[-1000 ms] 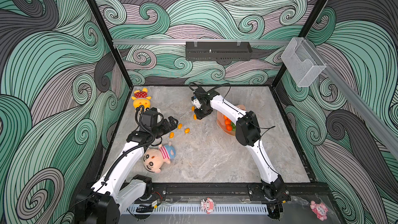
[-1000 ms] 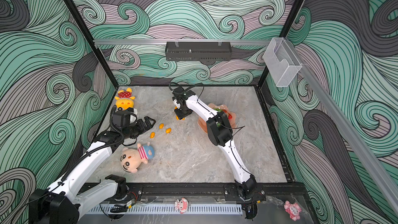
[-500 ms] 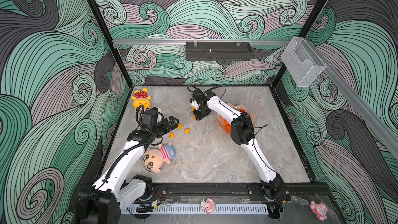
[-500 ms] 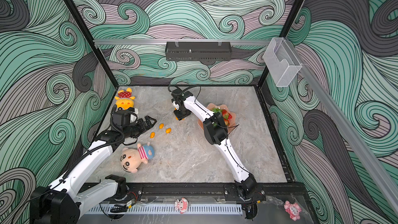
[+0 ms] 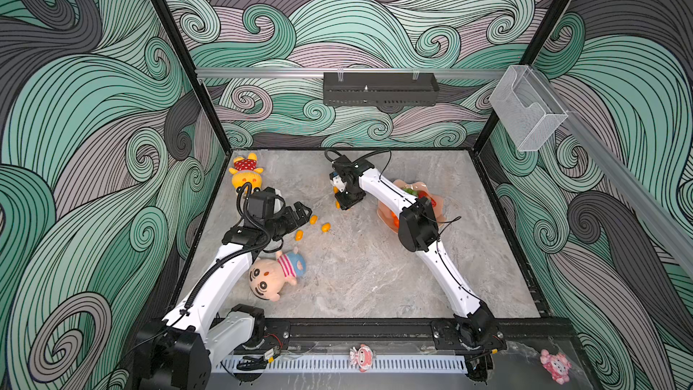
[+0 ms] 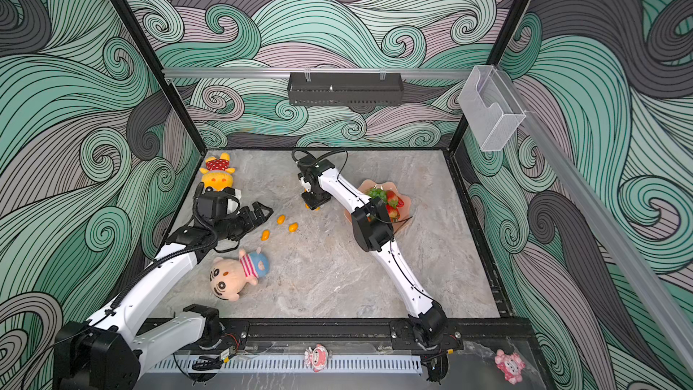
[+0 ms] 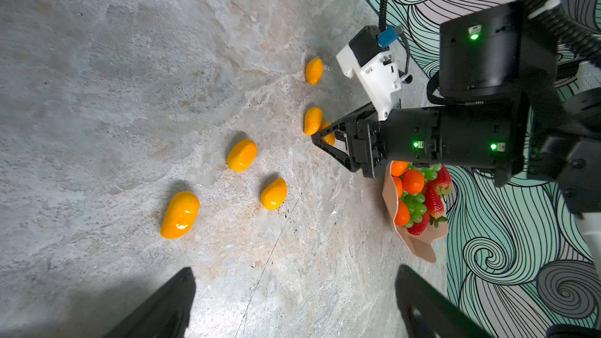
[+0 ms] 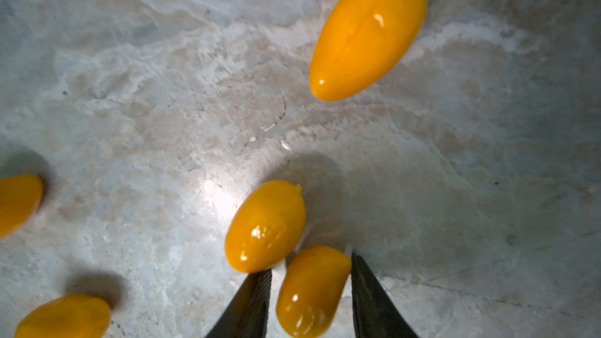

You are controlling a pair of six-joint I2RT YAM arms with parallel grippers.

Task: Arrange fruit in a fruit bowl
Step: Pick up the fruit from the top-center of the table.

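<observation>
Straddling a kumquat [image 8: 309,297], right tool [image 8: 311,263] stands unclenched; left tool [image 7: 292,304] gapes, released.

A neighbouring kumquat [image 8: 265,225] crowds the right fingers [image 8: 253,304]; tabletop [image 8: 162,92] beyond lies open.

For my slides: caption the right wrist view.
Right gripper straddles a glossy yellow-orange oval kumquat on the grey marbled tabletop, a second kumquat beside it.
</observation>
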